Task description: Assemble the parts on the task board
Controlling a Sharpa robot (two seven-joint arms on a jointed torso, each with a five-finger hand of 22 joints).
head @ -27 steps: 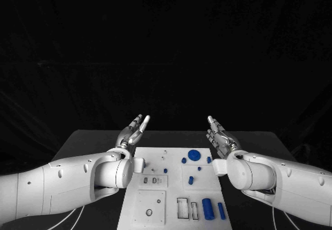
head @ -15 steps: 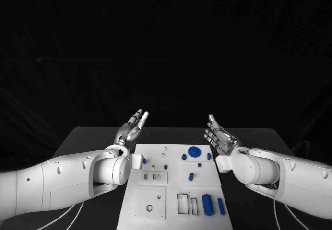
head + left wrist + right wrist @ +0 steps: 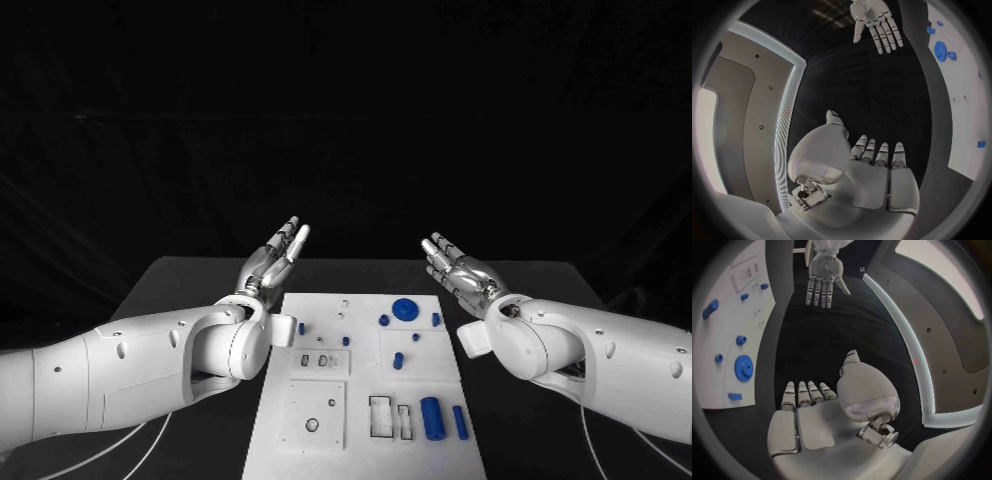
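Observation:
The white task board (image 3: pixel 362 378) lies in the middle of the black table. On it are a round blue disc (image 3: pixel 407 311), several small blue pegs such as one (image 3: pixel 398 360), and two longer blue cylinders (image 3: pixel 431 412) near the front. My left hand (image 3: pixel 274 258) is raised by the board's far left corner, fingers straight and apart, holding nothing. My right hand (image 3: pixel 459 268) is raised by the far right corner, likewise spread and holding nothing. The palms face each other. The left wrist view has my left hand (image 3: pixel 873 165), the right hand (image 3: pixel 873 22) and the disc (image 3: pixel 941 50).
Black table (image 3: pixel 188 290) runs along both sides of the board. Rectangular slots (image 3: pixel 379 418) and a square plate with a round hole (image 3: pixel 312 425) sit at the board's near end. The right wrist view has my right hand (image 3: pixel 811 405), the left hand (image 3: pixel 824 277) and the board (image 3: pixel 723 335).
My right arm has barely moved and its hand has turned slightly. The left hand has hardly moved. The whole view has shifted slightly.

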